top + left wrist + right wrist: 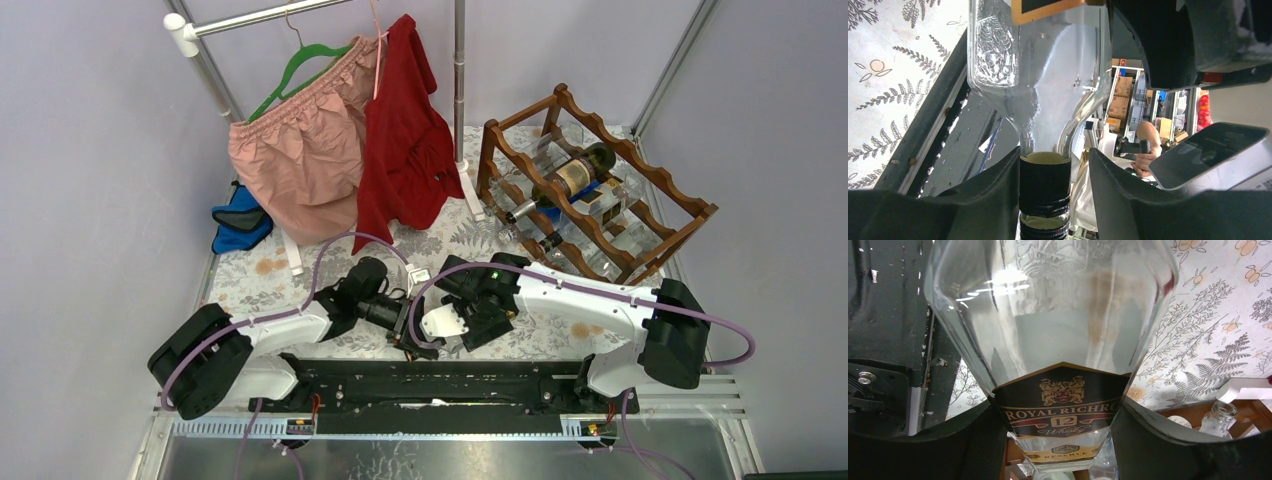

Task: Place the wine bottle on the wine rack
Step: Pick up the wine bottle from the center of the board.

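The wine bottle (1058, 315) is clear glass with a black and gold whisky label and a black-capped neck (1044, 182). It hangs low over the table's near middle between both arms. My right gripper (1057, 410) is shut on its body at the label, a finger against each side. My left gripper (1054, 160) straddles the neck, open. Its left finger touches the cap, and a gap shows before its right finger (1128, 195). In the top view the two grippers (415, 325) (462, 318) meet and hide the bottle. The wine rack (486, 155) stands at the back right.
The rack holds a dark green bottle (572, 176) and several clear ones. Pink shorts (295, 160) and a red garment (405, 150) hang from a metal clothes rail at the back. A blue item (238, 222) lies at the left. The black base rail (440, 385) runs along the near edge.
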`<state>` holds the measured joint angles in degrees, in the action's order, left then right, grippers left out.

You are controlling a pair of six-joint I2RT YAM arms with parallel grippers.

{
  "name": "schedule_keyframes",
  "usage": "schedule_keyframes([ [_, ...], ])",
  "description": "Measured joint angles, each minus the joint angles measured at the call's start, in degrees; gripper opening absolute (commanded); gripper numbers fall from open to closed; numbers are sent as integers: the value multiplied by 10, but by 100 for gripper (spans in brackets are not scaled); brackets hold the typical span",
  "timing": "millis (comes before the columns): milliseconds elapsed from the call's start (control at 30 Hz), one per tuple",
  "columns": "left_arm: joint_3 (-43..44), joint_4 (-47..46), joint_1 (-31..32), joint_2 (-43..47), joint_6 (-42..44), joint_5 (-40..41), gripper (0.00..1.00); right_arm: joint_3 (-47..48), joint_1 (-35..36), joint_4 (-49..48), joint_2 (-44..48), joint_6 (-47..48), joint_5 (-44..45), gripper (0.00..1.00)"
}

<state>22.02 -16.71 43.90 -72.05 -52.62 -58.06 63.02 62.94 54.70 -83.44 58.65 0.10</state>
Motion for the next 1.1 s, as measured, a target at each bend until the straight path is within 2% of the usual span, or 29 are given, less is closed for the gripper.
schedule_keyframes([
  [400,1,-2,0,-5,4,2,52,1,1,-2,0,-15,14,0],
  [533,1,-5,0,-1,2,4,47,2,1,-1,0,-17,13,0],
  [667,-1,-12,0,-2,-4,5,35,8,1,1,0,-18,9,0],
  [767,-3,-17,0,-5,-7,5,12,8,1,2,0,-19,9,0],
  [833,-3,-19,0,-6,-11,4,2,8,1,3,0,-19,9,0],
  [900,-4,-22,0,-6,-11,4,0,8,1,3,0,-19,9,1],
  [967,-7,-29,0,-6,-13,4,0,8,1,3,0,-20,9,10],
  [1100,-15,-43,0,-2,-20,4,0,8,2,4,0,-25,4,39],
])
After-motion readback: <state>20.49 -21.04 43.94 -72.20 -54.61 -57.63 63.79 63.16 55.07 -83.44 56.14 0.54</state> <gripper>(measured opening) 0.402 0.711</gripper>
